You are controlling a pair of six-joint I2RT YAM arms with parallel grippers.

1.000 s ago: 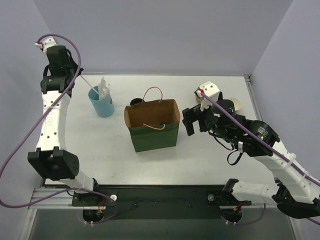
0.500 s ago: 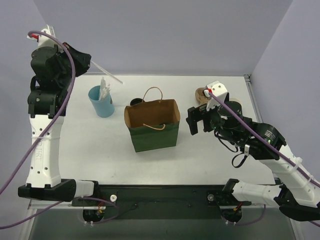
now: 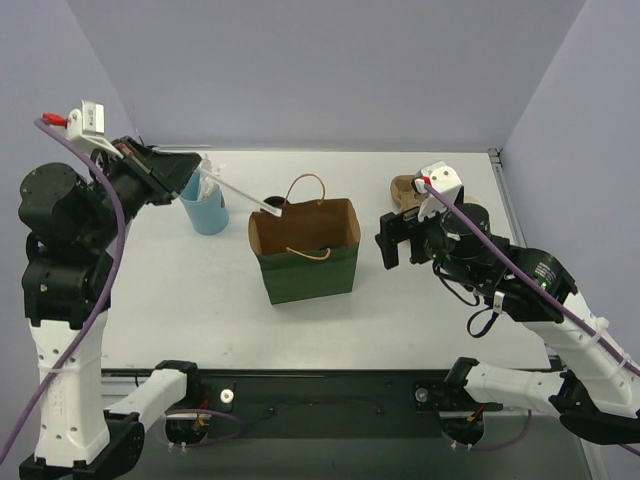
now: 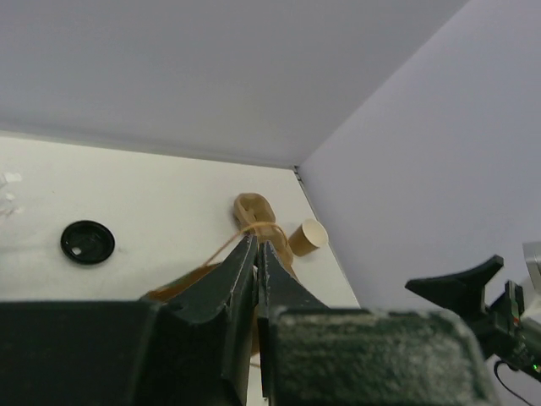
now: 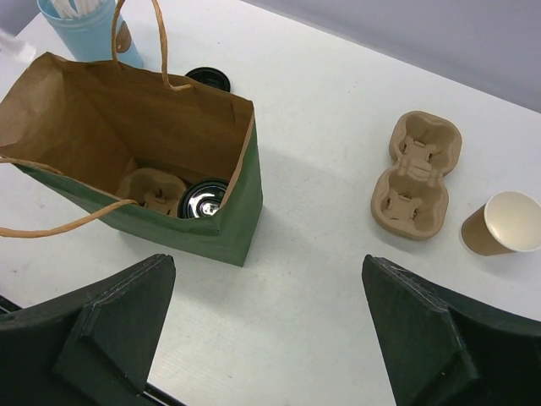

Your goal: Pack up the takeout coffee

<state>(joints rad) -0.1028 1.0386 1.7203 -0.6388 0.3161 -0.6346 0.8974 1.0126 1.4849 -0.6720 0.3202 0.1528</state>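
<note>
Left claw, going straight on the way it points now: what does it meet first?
Probably the paper bag at its rear rim: the straw pinched in the left claw aims that way. Height is unclear; it might pass above.

One green paper bag (image 5: pixel 199 233). Two pulp carriers (image 5: pixel 417 173) (image 5: pixel 150 188). Two black lids (image 5: pixel 207 79) (image 5: pixel 201 199). One open paper cup (image 5: pixel 505 224). One blue cup (image 3: pixel 205 215) of bunched white straws (image 5: pixel 72 7); one straw (image 3: pixel 240 192) outside it.

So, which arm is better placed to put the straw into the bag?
Left: the left gripper is shut on the white straw, whose tip is by the bag. The right gripper is open, empty.
</note>
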